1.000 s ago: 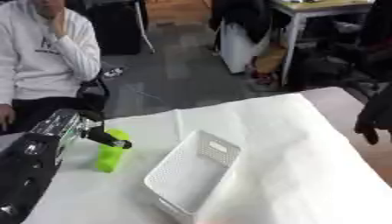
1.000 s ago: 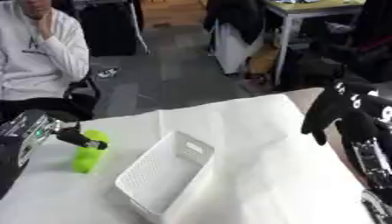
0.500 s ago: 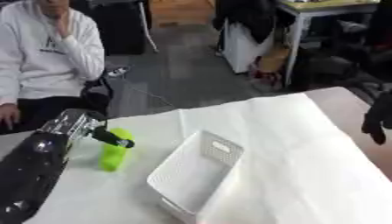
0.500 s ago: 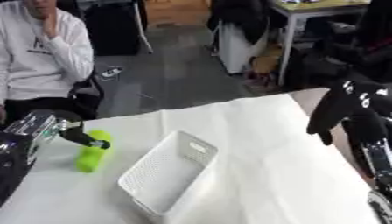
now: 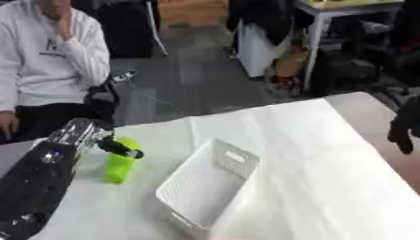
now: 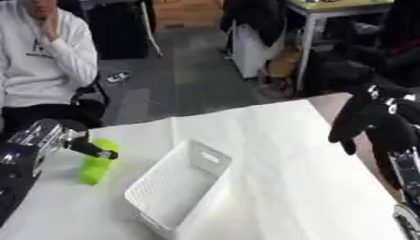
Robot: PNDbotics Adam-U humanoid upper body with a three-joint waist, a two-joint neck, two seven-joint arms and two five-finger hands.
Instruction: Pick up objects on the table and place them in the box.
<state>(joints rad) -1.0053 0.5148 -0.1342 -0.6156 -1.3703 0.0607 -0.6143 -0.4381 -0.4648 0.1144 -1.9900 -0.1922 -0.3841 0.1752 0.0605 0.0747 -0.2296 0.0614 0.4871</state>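
Observation:
A lime-green bottle-like object [image 5: 119, 167] lies on the white cloth at the left. My left hand [image 5: 76, 135] hovers just over its far end, one black finger [image 5: 120, 149] stretched straight across its top; nothing shows curled round it. A white lattice box [image 5: 235, 157] sits askew in the middle, right of the green object, and looks empty. My right hand [image 6: 366, 117] hangs open above the table's right edge, fingers pointing down, holding nothing.
A white cloth [image 5: 316, 159] covers most of the table; bare brown tabletop [image 5: 371, 112] shows at the far right. A person sits beyond the far left edge, away from the objects. Desks and chairs stand behind the table.
The whole picture has shifted slightly with the head. Both hands keep about the same places relative to the green object and the box.

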